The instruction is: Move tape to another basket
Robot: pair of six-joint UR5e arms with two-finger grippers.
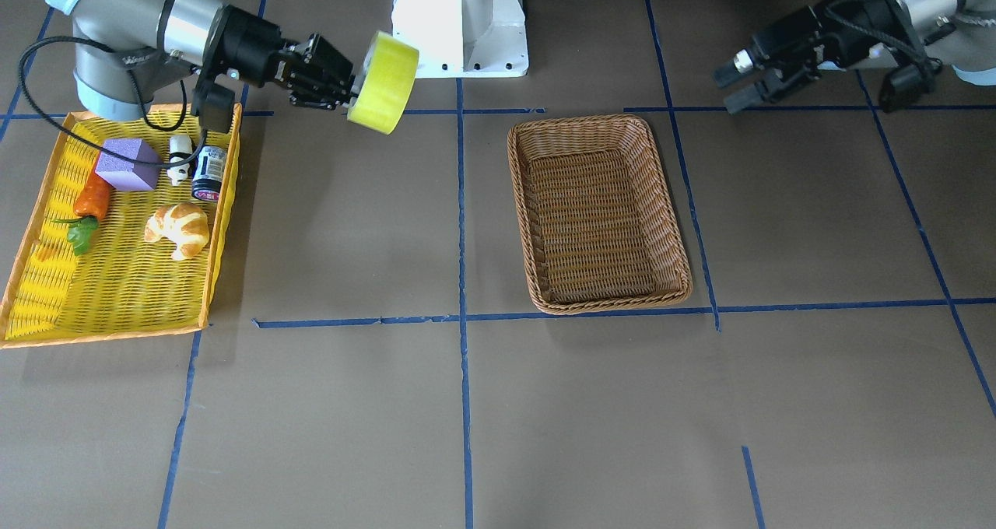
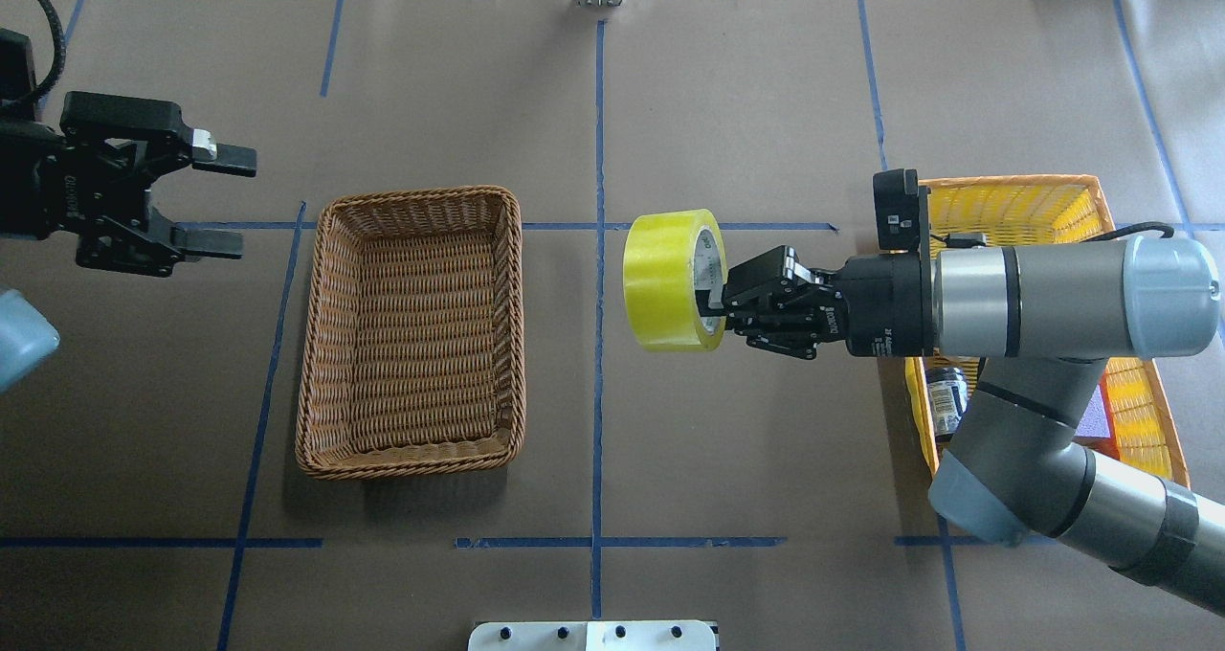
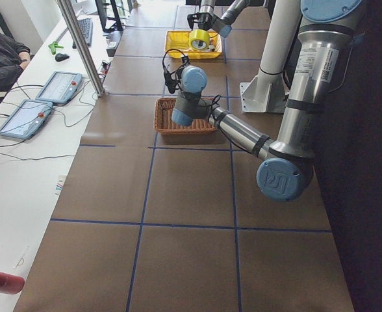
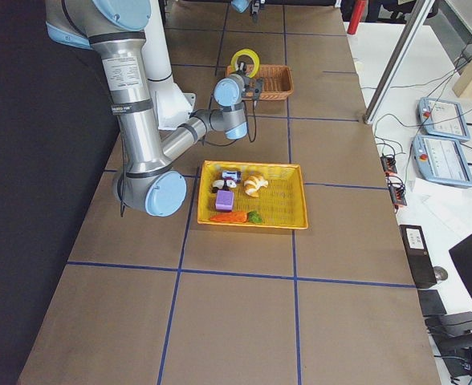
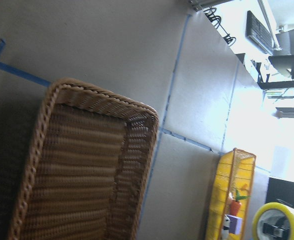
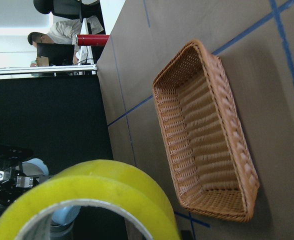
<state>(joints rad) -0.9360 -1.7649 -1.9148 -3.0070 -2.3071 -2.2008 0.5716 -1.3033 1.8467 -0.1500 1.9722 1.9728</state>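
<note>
The yellow-green tape roll [image 2: 670, 280] hangs in the air, held on edge by my right gripper [image 2: 716, 302], which is shut on its rim at the core. It is between the yellow plastic basket [image 2: 1014, 188] and the brown wicker basket [image 2: 421, 197], above bare table. In the front view the tape [image 1: 383, 82] and right gripper [image 1: 348, 95] are at the upper left, and the wicker basket [image 1: 599, 121] sits empty at centre. The right wrist view shows the tape [image 6: 102, 190] close up, with the wicker basket [image 6: 227, 100] beyond. My left gripper [image 2: 239, 201] is open and empty, to the left of the wicker basket.
The yellow basket [image 1: 117, 311] holds a croissant [image 1: 179, 229], a purple block [image 1: 128, 163], a carrot [image 1: 93, 194], a dark jar [image 1: 208, 173] and a small panda figure [image 1: 180, 158]. The white robot base [image 1: 459, 23] stands at the table edge behind the tape.
</note>
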